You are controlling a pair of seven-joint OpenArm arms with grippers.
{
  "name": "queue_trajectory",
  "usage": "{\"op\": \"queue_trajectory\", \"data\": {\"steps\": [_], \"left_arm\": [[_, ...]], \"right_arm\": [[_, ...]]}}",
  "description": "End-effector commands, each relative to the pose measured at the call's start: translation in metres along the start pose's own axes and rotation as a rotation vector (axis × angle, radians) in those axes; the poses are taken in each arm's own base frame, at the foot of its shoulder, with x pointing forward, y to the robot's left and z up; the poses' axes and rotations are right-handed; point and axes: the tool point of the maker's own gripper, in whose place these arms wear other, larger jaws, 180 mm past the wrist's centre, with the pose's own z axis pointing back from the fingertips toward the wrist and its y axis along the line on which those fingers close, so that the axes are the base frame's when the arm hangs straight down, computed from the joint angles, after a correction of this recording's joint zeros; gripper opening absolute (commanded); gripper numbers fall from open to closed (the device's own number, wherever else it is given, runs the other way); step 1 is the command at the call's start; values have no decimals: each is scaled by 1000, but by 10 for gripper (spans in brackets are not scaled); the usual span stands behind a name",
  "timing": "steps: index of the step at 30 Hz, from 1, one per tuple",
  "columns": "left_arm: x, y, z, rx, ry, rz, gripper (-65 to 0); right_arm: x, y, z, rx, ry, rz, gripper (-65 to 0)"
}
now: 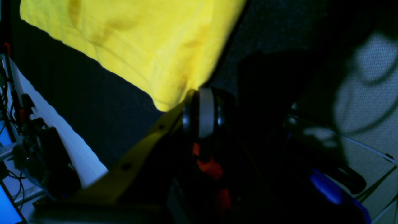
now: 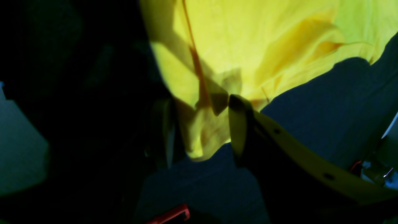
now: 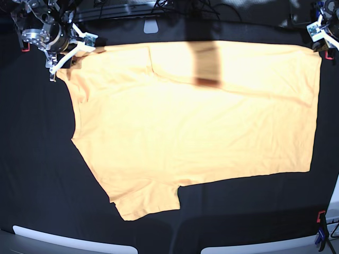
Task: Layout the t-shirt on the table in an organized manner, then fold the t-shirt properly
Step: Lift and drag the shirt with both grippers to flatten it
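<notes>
1. Two grippers stand at the far corners of one t-shirt [image 3: 196,127], which lies spread across the table [image 3: 37,174], sleeves toward the left of the base view, hem toward the right.
2. Right gripper [image 3: 66,58], far left of the base view: fingers spread, cloth of the shirt's corner lying between them in the wrist view. Whether either finger presses the cloth cannot be told.
3. Shirt body, centre: mostly flat, shallow wrinkles running across it. A dark shadow band falls over the upper middle. The near sleeve [image 3: 143,203] points toward the front edge, the neckline sits at the left side.
4. Left gripper [image 3: 320,34], far right of the base view: jaws pressed together, pinching the shirt's far corner at the hem, as the wrist view shows yellow cloth running into the fingertips.
5. Clamps [image 3: 320,217], red, at the table's edges, clear of the shirt.
6. Risks, as judged:
   - If the left gripper pulls while the right is spread, the shirt may slide rightward and bunch.
   - The left corner may slip out if the right fingers close off the seam.
   - Dragging could ruck the black table cover.
</notes>
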Motion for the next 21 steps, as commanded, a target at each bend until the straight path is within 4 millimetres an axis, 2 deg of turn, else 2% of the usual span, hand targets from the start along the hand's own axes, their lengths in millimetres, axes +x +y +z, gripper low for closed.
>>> {"op": "queue_trajectory", "data": {"steps": [1,7,16,21], "left_arm": [[-3,9,2,17,7,-22,-650],[-3,13,2,41,7,-26,-650],[-3,13,2,41,7,-26,-650],[-4,11,3,36,14,-25,-650]], "right_arm": [[-7,-9,-1,-20,22,15,-390],[-13,-10,-5,-19,40,12,-406],[-26,-10,-4,-20,111,12,-650],[-39,-1,4,2,179,32,-650]]}}
